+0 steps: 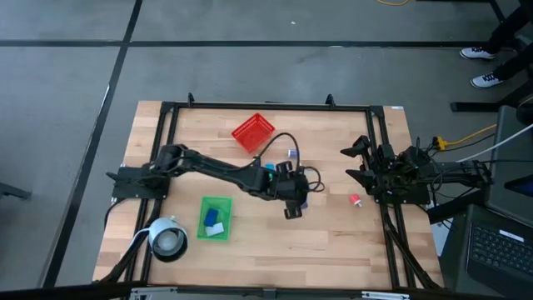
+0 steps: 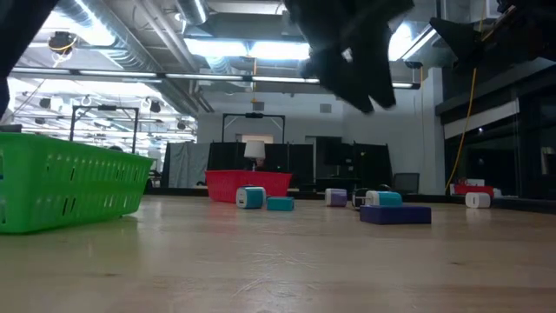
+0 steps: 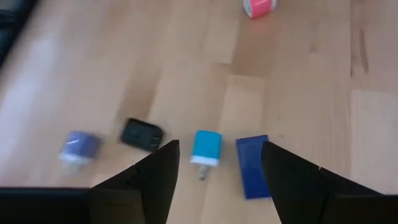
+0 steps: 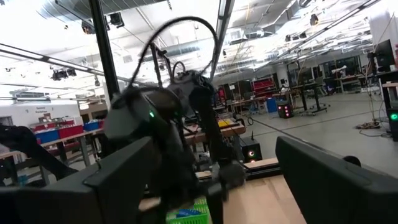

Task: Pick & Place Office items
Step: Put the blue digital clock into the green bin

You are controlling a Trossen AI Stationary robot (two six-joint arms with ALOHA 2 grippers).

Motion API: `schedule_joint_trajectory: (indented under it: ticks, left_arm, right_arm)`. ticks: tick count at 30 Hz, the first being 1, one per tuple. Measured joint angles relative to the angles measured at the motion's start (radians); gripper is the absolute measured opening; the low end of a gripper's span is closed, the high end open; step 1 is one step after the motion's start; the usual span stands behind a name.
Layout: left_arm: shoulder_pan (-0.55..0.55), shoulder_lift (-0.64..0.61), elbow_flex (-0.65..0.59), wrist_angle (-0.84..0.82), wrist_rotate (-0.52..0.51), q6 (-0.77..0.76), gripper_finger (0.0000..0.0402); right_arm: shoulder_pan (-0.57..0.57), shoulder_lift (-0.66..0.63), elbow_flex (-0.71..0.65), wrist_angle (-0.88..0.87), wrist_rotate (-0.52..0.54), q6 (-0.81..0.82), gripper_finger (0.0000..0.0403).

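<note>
My left gripper (image 3: 219, 149) hangs open above the middle of the table (image 1: 291, 213), holding nothing. In the left wrist view several office items lie flat on the wood below it. A cyan plug-like piece (image 3: 206, 148) and a dark blue block (image 3: 253, 165) lie between the fingers' lines. A black piece (image 3: 141, 134) and a purple-blue piece (image 3: 79, 146) lie off to one side. A pink-red bit (image 3: 259, 7) lies farther toward the right edge (image 1: 355, 200). My right gripper (image 1: 358, 162) waits open at the table's right edge.
A green tray (image 1: 215, 218) holding blue and white pieces stands near the front, left of centre. A red mesh basket (image 1: 252, 133) stands at the far middle. A white and black lamp (image 1: 166, 240) sits at the front left. Bare wood lies at the front right.
</note>
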Motion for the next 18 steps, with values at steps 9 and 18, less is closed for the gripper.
schedule_joint_trajectory:
  ticks: [9,18]
  left_arm:
    - [0.036,0.099,0.000,0.100,0.158,-0.073,0.0228]
    - [0.038,0.130,0.000,0.118,0.120,-0.106,0.0233]
  right_arm:
    - [0.000,0.000,0.000,-0.003,-0.016,0.000,0.0345]
    - [0.000,0.000,0.000,-0.002,-0.019,0.000,0.0345]
